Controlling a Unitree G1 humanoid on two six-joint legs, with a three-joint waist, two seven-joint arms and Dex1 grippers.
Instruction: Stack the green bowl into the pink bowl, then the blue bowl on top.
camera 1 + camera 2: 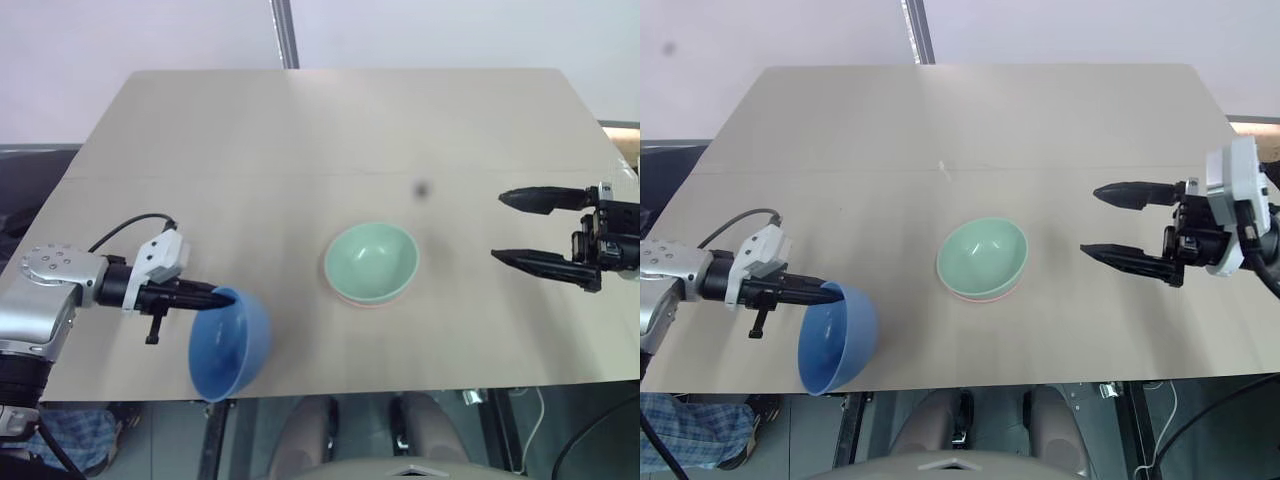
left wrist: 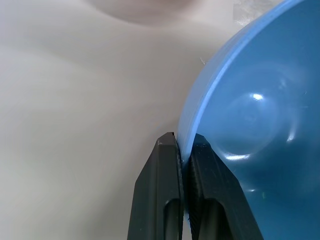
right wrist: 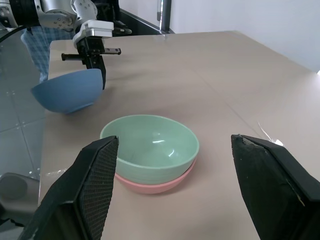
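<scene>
The green bowl (image 1: 371, 262) sits nested inside the pink bowl (image 1: 350, 297), whose rim peeks out beneath it at the table's middle. My left gripper (image 1: 222, 297) is shut on the rim of the blue bowl (image 1: 229, 344), which tilts at the table's near left edge. In the left wrist view the two fingers (image 2: 165, 185) pinch the blue bowl's wall (image 2: 255, 125) between them. My right gripper (image 1: 512, 228) hovers open to the right of the stacked bowls, holding nothing. The right wrist view shows the stacked green bowl (image 3: 150, 147) on the pink bowl (image 3: 150, 184), with the blue bowl (image 3: 67, 90) beyond.
The beige table (image 1: 300, 130) has bare room behind the bowls. A metal pole (image 1: 285, 35) rises past its far edge. The table's front edge (image 1: 400, 392) runs just below the blue bowl.
</scene>
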